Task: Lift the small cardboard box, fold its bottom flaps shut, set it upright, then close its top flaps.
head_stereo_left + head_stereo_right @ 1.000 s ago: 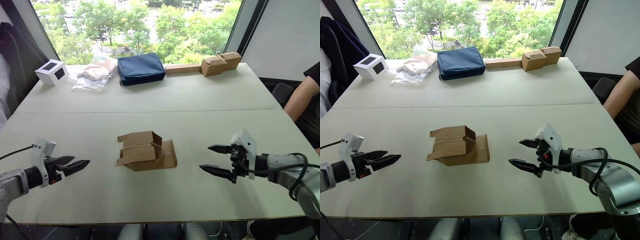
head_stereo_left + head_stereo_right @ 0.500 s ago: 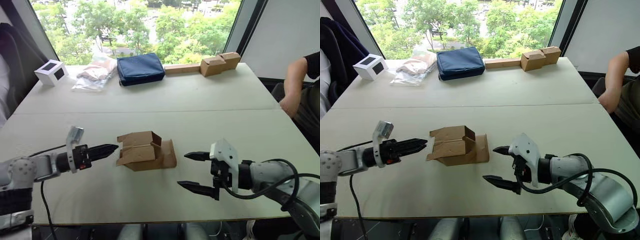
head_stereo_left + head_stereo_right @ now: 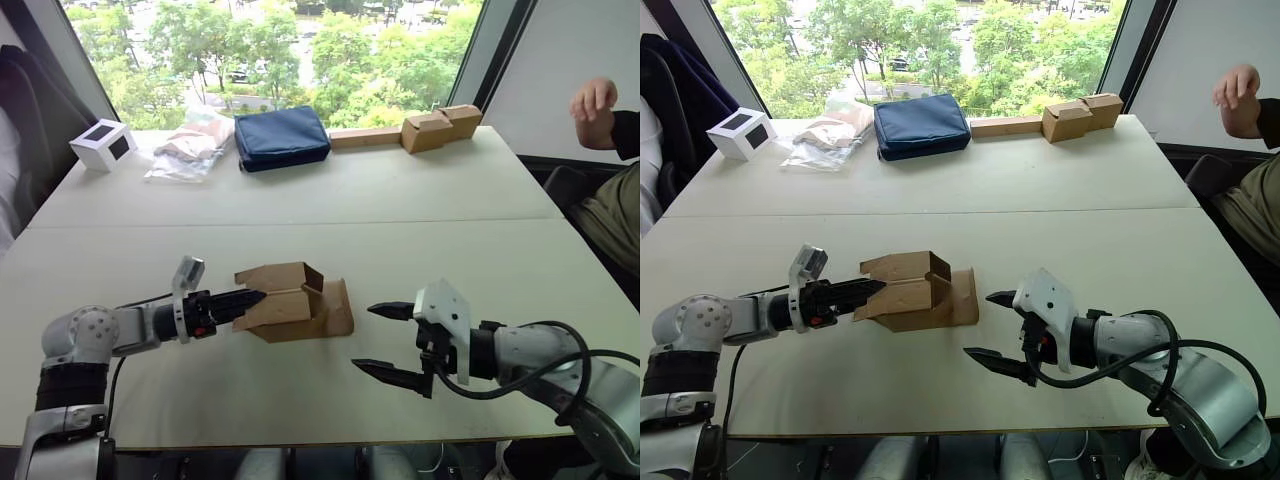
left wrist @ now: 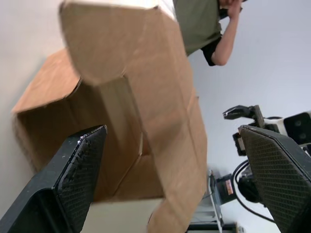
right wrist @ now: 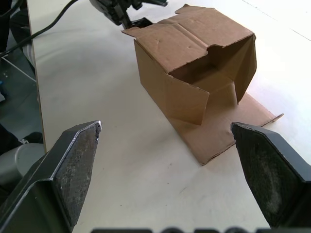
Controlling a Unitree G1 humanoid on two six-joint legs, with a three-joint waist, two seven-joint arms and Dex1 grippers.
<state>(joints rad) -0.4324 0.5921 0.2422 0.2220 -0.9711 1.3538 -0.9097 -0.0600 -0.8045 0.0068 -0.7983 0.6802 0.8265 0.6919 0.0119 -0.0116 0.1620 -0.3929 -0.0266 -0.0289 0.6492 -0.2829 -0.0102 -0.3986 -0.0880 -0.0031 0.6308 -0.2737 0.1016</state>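
The left gripper (image 3: 243, 298) reaches the left end of the small cardboard box (image 3: 290, 300), its fingers spread wide, one tip inside the open end, gripping nothing. The box lies on its side on the table (image 3: 330, 200), near the middle of the front edge, both ends open, one flap (image 3: 338, 310) flat on the table toward the right. Just right of it, apart from the box, the right gripper (image 3: 382, 340) hovers with fingers spread wide, empty.

navy pouch (image 3: 282, 137), white box (image 3: 103, 144), plastic bag (image 3: 187, 151)
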